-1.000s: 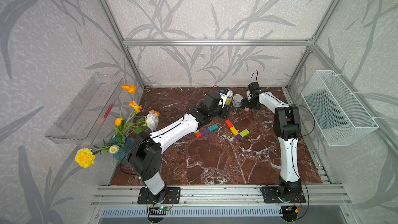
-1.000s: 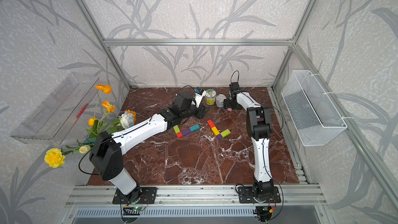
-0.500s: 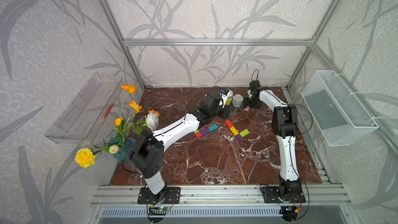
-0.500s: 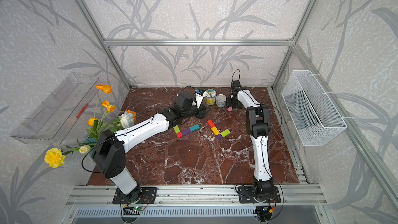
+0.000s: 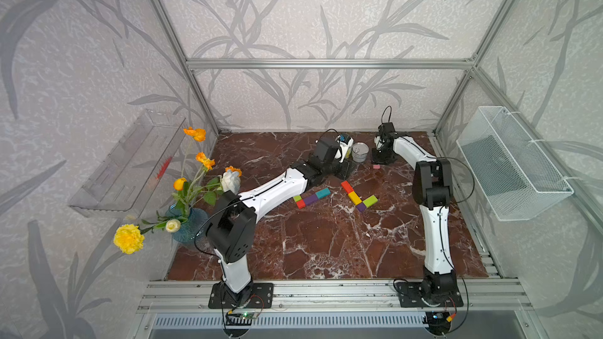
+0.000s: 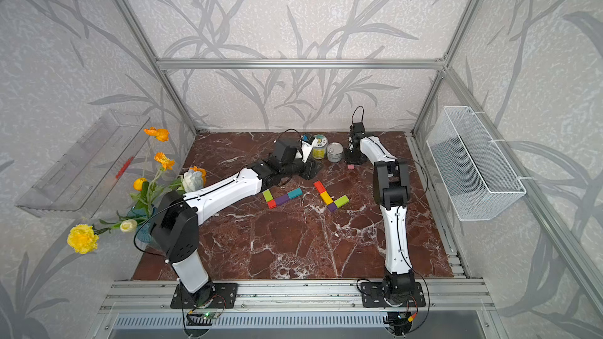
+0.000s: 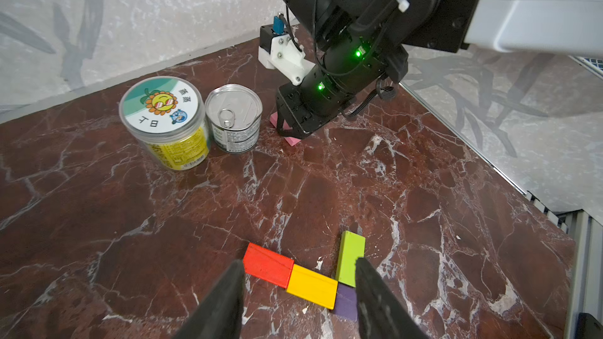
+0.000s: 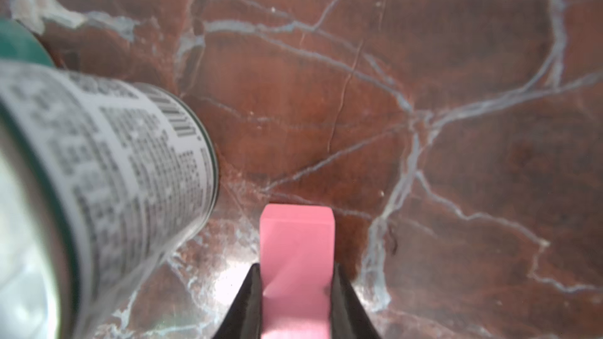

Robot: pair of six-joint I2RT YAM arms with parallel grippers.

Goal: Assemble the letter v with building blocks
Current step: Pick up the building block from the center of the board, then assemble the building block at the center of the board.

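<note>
Right claw [image 8: 295, 267] is pinching pink block [image 8: 297, 233], tin [image 8: 114, 174] standing just beside it. Left claw [image 7: 298, 262] is hanging spread; red block [image 7: 267, 264] and yellow block [image 7: 311, 285] are lying just ahead of it.

Both top views look from high at the front, steeply down toward the back wall [image 5: 326, 99], and take in the whole tabletop [image 5: 326, 239] from afar. The left wrist view looks low and slantwise past its own jaws toward the silver can [image 7: 235, 119] and the pink block [image 7: 291, 140]. The right wrist view sits very near the tabletop and shares that can and block, blurred by closeness.
</note>
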